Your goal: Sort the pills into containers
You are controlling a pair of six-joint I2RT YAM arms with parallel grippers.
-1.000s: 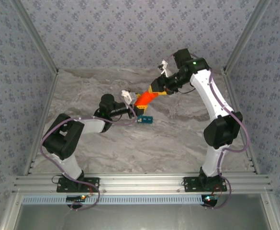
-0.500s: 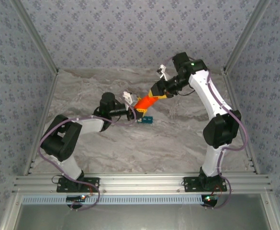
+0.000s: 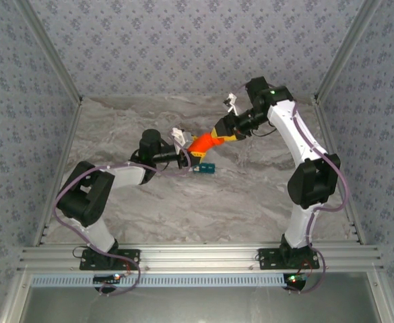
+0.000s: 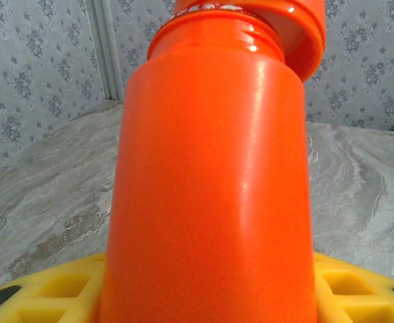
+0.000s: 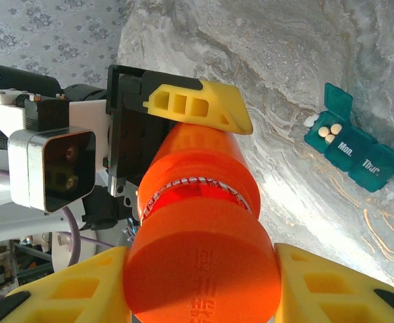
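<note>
An orange bottle [image 3: 201, 142] hangs tilted above the table, held between both arms. My left gripper [image 3: 187, 157] is shut on its body [image 4: 210, 188], the yellow fingers [image 4: 358, 289] pressing on both sides. On the orange cap [image 5: 203, 269] my right gripper [image 5: 203, 299] is shut; the cap sits slightly off the bottle's neck [image 5: 197, 185] with a gap showing. The teal container [image 5: 355, 151] lies on the table below, one lid up, with several pale pills [image 5: 330, 131] in the open compartment. From above, the container [image 3: 205, 169] lies just under the bottle.
A marbled grey tabletop [image 3: 250, 195] is walled by patterned panels on three sides, with metal corner posts [image 3: 48, 60] at the back. The left wrist's camera housing [image 5: 52, 165] sits close beside the bottle.
The bottle and both grippers have shifted slightly down, and the right wrist has turned a little. Both grips are unchanged.
</note>
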